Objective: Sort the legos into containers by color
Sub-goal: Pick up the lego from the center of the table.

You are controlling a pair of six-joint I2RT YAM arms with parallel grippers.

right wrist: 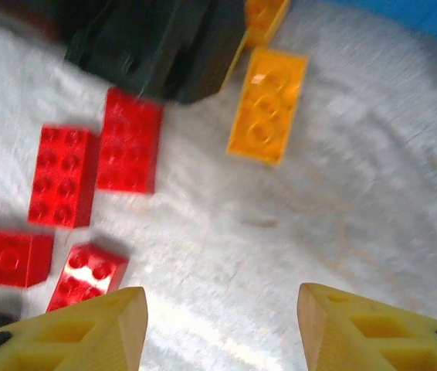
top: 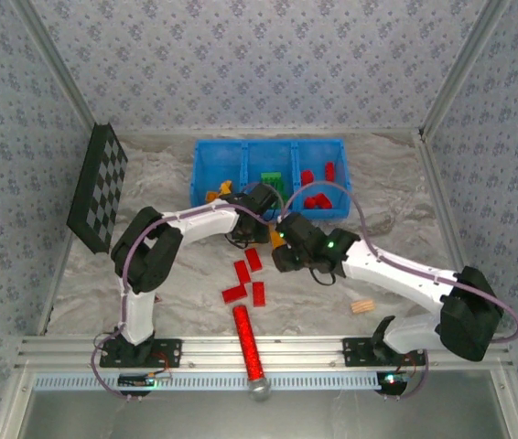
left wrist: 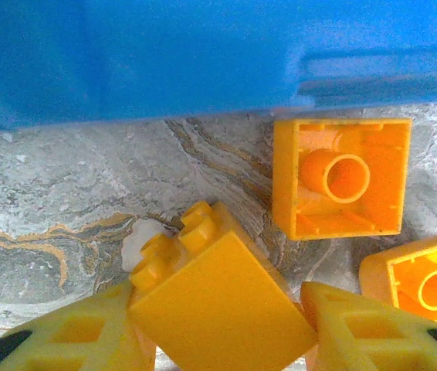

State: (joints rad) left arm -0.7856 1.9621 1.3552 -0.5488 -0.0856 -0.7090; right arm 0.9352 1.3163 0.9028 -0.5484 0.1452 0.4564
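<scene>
My left gripper [left wrist: 220, 321] is shut on a yellow-orange lego [left wrist: 218, 286] that sits tilted just above the table, close to the blue bin wall [left wrist: 203, 54]. Two more yellow-orange legos lie upside down beside it, one [left wrist: 342, 178] against the bin and one [left wrist: 427, 286] at the right. In the top view the left gripper [top: 261, 203] is at the front of the containers [top: 206, 178], which hold yellow-orange, green and red legos in separate compartments. My right gripper [right wrist: 220, 309] stands open over bare table, with nothing between its fingers. Red legos [right wrist: 130, 139] lie to its left and a yellow-orange lego [right wrist: 269, 104] ahead.
Several red legos [top: 245, 279] lie on the table in front of the arms. A long red cylinder [top: 248, 343] rests at the near edge and a small tan block [top: 361, 307] at the right. A black checkered board [top: 99, 187] leans at the left wall.
</scene>
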